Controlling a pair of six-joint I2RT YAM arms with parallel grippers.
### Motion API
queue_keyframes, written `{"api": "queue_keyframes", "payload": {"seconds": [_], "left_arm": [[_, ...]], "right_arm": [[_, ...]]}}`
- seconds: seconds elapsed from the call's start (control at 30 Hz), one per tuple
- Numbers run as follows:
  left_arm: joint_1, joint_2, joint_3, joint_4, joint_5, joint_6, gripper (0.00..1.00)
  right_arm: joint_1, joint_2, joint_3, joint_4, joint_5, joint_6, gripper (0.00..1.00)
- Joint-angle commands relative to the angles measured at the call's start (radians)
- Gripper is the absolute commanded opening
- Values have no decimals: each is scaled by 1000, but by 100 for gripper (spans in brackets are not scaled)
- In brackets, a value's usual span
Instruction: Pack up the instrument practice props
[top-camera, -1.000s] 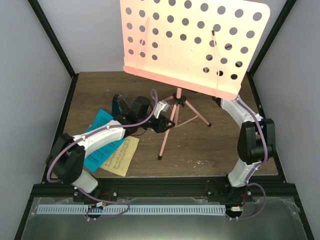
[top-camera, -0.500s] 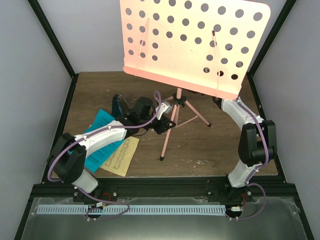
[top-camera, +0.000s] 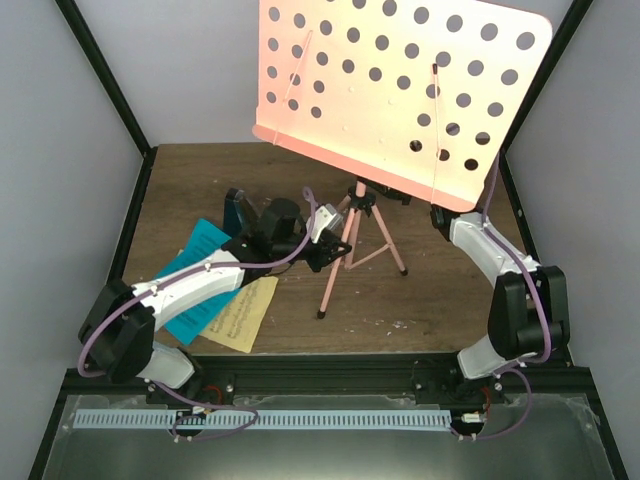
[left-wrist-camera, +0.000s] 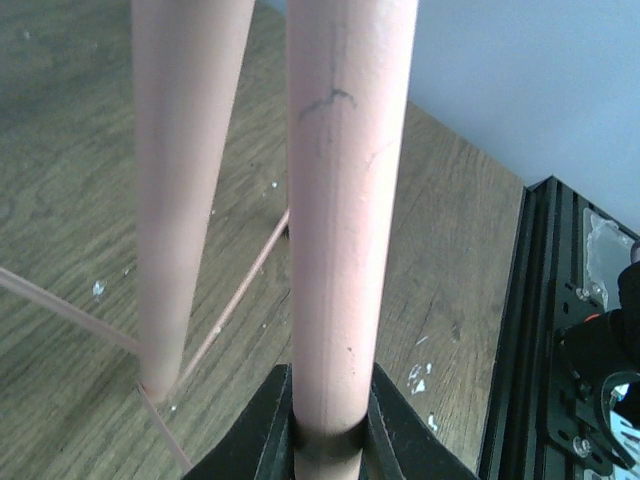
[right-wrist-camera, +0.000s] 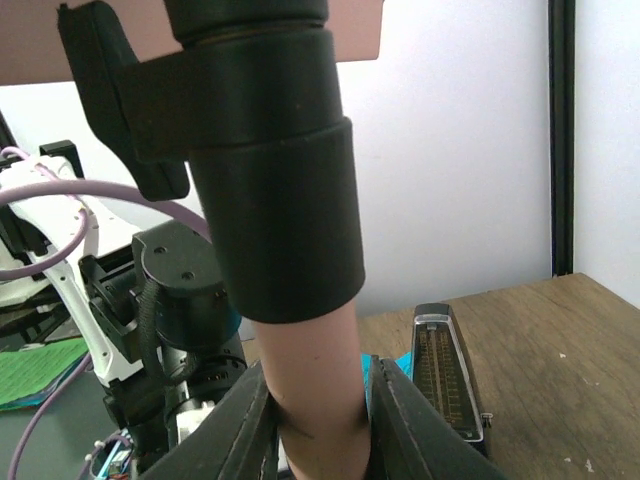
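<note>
Stand (top-camera: 400, 90): you are probably handling something light, stiff, top-heavy.
Left hand (left-wrist-camera: 328, 440): clamping a leg (left-wrist-camera: 345, 200).
Right hand (right-wrist-camera: 320, 420): clamping the pole (right-wrist-camera: 310, 350).

The pink music stand (top-camera: 400, 90) has its tripod legs spread near the middle of the tabletop (top-camera: 440, 300), with its hole-punched rectangular desk tilted high above them. The left tool (left-wrist-camera: 327, 420) clamps one pink leg, and the right tool (right-wrist-camera: 320, 420) clamps the pole just under a black collar. To the left lie a cyan page (top-camera: 203, 243) and a pale-yellow page (top-camera: 245, 315), touching. The small black metronome (top-camera: 237, 210) stands just behind them.
</note>
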Motion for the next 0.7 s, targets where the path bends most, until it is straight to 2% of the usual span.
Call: {"api": "queue_keyframes", "payload": {"seconds": [0.0,0.3,0.47,0.67], "left_arm": [[20,-62,15,221,-94,-43,0],[12,-74,-1,258,-96,-32,0],[10,-84,-75,309,-100,-30,0],[8,-73,-85,285,-79,-18,0]], "right_arm": [[36,-100,-36,-9,3,42,1],[79,-170,-126,-23,28,20,1],[100,-210,-163,-83,72,-29,1],[136,-257,-202,-109,134,-69,1]]}}
